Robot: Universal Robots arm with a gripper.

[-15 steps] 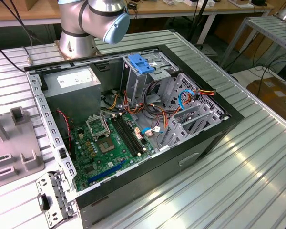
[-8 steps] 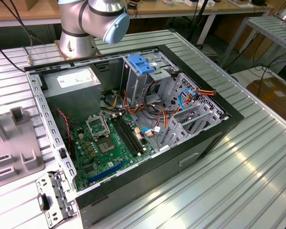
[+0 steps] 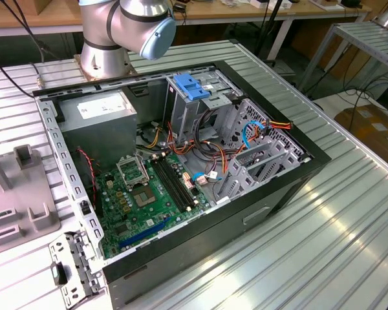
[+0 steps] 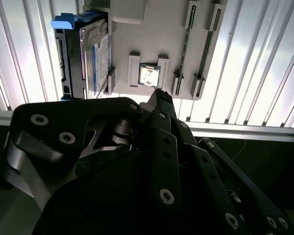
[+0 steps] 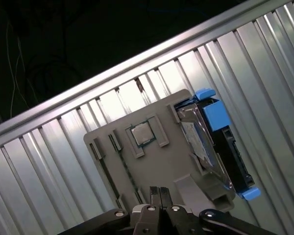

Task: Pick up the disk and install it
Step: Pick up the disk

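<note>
The disk (image 5: 211, 143) stands on its edge in a slot of a grey holder plate (image 5: 157, 169) on the ribbed metal table. It has a silver body, a white and blue label and blue rails. In the second wrist view the disk (image 4: 90, 51) sits at one corner of the same holder plate (image 4: 161, 29). My gripper (image 5: 159, 191) hangs above the holder, off to one side of the disk and apart from it. Its two black fingers are shut together with nothing between them. Seen in the second wrist view, my gripper (image 4: 161, 97) points toward a small square chip (image 4: 149, 74).
An open computer case (image 3: 271, 194) lies on the table, with its motherboard (image 3: 142, 197), a grey power supply box (image 3: 100, 116), cables and a drive bay holding a blue clip (image 3: 191, 86). The arm's base (image 3: 107, 55) stands behind it. A grey fixture (image 3: 26, 216) lies at the exterior view's left.
</note>
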